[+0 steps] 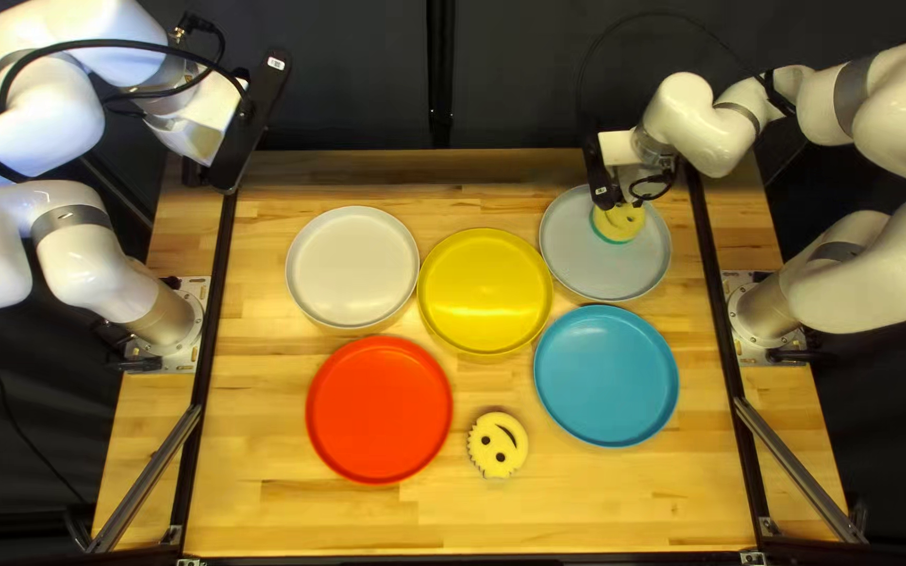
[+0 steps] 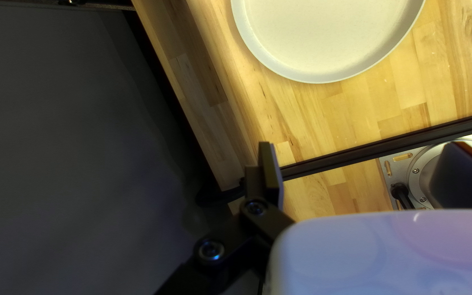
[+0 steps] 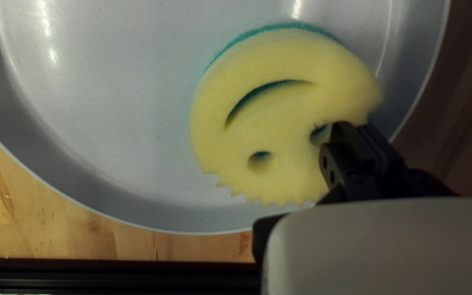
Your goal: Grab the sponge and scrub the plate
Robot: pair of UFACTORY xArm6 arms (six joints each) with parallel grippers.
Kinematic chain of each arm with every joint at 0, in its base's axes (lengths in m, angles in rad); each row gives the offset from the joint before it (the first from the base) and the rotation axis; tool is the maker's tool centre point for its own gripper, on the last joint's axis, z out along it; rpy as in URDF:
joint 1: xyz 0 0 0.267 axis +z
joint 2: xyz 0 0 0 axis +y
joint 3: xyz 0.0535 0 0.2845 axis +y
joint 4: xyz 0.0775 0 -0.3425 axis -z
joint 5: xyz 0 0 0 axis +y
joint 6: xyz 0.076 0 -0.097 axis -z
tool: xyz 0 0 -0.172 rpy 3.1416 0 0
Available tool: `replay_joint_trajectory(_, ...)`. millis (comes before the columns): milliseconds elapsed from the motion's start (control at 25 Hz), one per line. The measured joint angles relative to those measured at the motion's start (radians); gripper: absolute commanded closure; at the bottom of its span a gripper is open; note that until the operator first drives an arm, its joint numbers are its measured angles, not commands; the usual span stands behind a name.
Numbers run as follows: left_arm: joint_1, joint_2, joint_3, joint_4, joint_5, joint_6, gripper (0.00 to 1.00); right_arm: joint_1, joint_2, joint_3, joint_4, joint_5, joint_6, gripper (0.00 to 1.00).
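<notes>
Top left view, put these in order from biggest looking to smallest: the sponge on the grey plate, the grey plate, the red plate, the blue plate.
1. Red plate and blue plate: too alike to rank
2. Grey plate
3. Sponge, partly hidden

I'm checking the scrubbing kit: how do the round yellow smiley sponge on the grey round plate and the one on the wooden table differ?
The plate sponge sits on the grey plate, its edge clamped in the right pincer; the table sponge lies ungripped on the table.
The plate sponge shows a teal layer; the table sponge shows none.
Both have toothed edges.
</notes>
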Motion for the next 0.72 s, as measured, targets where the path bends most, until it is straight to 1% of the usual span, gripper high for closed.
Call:
replay_joint_trajectory(280,0.000,0.000,0.000,0.000,0.000,0.000,0.00,0.078,-0.114,0.096,-0.029,0.028,0.079,1.00)
replay_joint_trajectory(400,0.000,0.000,0.000,0.000,0.000,0.000,0.00,0.105,-0.140,0.118,-0.040,0.041,0.100,1.00)
replay_joint_trajectory(520,0.000,0.000,0.000,0.000,0.000,0.000,0.00,0.135,-0.141,0.118,-0.045,0.047,0.122,1.00)
replay_joint_trajectory(720,0.000,0.000,0.000,0.000,0.000,0.000,0.00,0.210,-0.092,0.076,-0.057,0.037,0.182,1.00)
